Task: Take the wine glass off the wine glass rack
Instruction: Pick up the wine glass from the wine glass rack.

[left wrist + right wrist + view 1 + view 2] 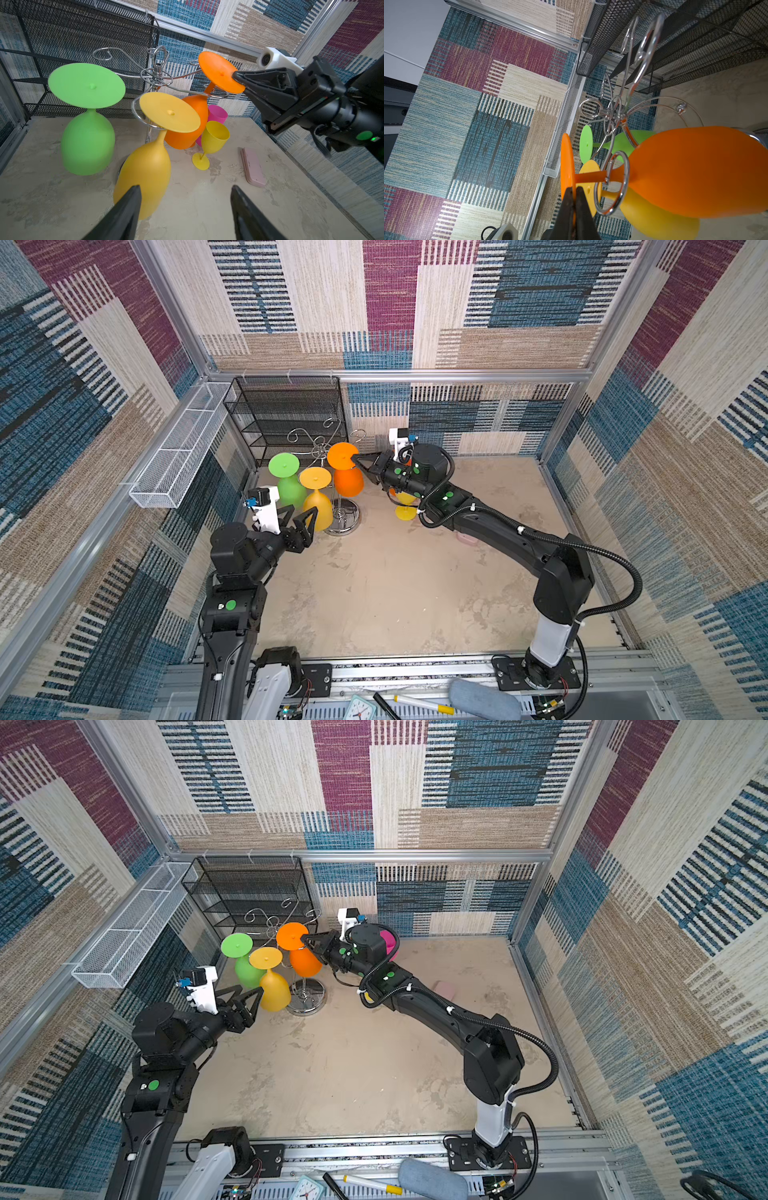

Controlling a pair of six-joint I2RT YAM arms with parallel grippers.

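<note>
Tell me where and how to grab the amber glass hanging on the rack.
Grip the amber glass by its foot rim, coming from the outer side, away from the rack's hub. It hangs bowl-down; the foot lies flat on a wire loop, its thin edge jutting past the wire, while the bowl looks too wide and round for a sure pinch.
</note>
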